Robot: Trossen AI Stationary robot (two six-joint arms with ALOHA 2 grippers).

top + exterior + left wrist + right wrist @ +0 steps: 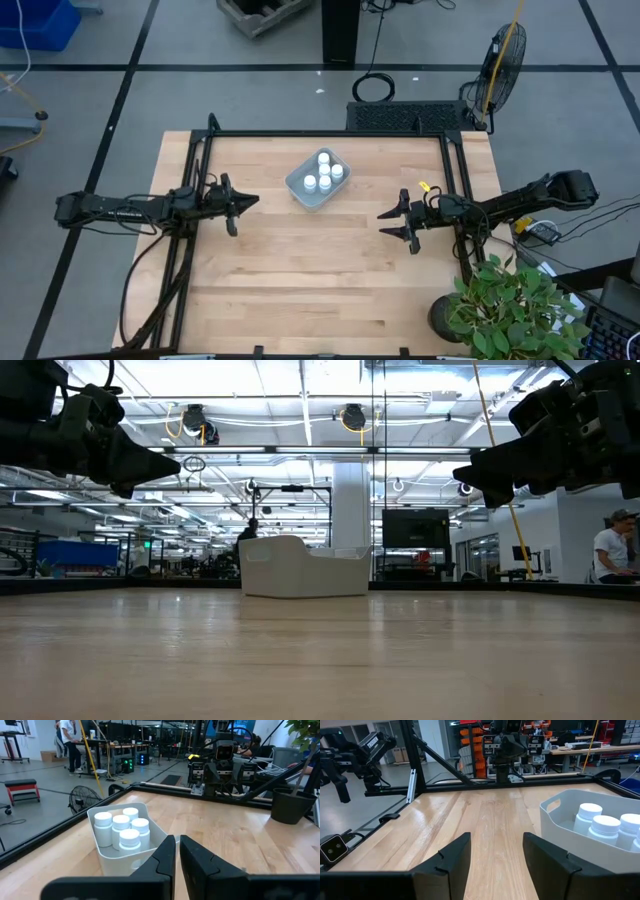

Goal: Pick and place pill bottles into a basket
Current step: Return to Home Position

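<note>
The pale basket [318, 180] stands on the wooden table, toward its far edge near the middle. Several white pill bottles [324, 170] stand upright inside it, close together; they also show in the left wrist view [122, 830] and the right wrist view [605, 827]. My left gripper [254, 201] hovers to the left of the basket, above the table, its fingers shut and empty [177, 857]. My right gripper [382, 222] hovers to the right of the basket and a little nearer, open and empty [496, 855]. In the low view the basket [305, 568] rests flat on the table and both grippers hang above it.
A black frame rail [330, 133] runs along the table's far edge and down both sides. A potted plant [505, 310] stands at the near right corner. A fan [497, 60] and a bright blue bin [40, 22] stand on the floor beyond the table.
</note>
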